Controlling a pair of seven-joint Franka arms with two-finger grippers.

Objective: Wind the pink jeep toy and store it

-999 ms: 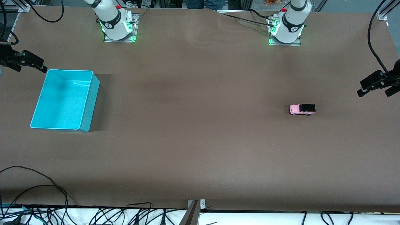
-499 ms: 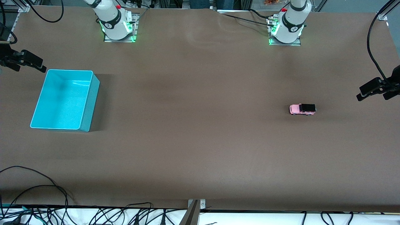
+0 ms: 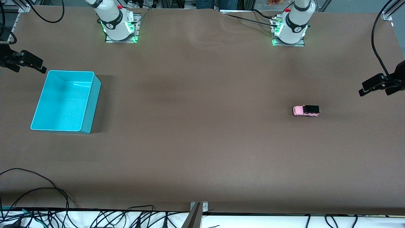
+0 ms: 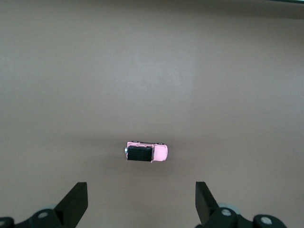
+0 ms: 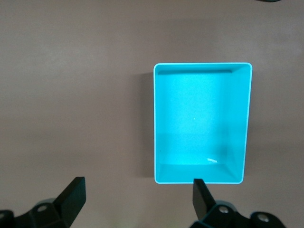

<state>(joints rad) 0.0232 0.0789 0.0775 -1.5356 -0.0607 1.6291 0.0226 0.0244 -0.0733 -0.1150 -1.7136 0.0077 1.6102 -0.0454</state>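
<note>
Starting with the front view: the pink jeep toy (image 3: pixel 306 110) stands on its wheels on the brown table (image 3: pixel 202 142), toward the left arm's end, with nothing touching it. The turquoise bin (image 3: pixel 65 101) sits well apart, toward the right arm's end, and appears empty. The left gripper (image 3: pixel 373 86) hangs in the air at the table's edge on the left arm's end, near the toy but not over it. The right gripper (image 3: pixel 30 63) hangs at the table's edge on the right arm's end, just beside the bin's corner nearest the robots' bases. Finger spacing cannot be read from this view.

Left wrist view: the left gripper (image 4: pixel 141 202) has its fingers (image 4: pixel 76 202) spread wide and holds nothing. The pink jeep toy (image 4: pixel 147 152) lies on the table below, between the two fingertips' lines, black roof upward.

Right wrist view: the right gripper (image 5: pixel 137 199) is likewise spread wide and empty. The turquoise bin (image 5: pixel 202 66) lies below it, holding only a small pale fleck near one wall.

Judgement: the task is at its first step, the approach; winding and storing are not yet begun. The next move calls for the left gripper to descend over the toy and close across its narrow body. The small size of the toy demands accurate centring.
</note>
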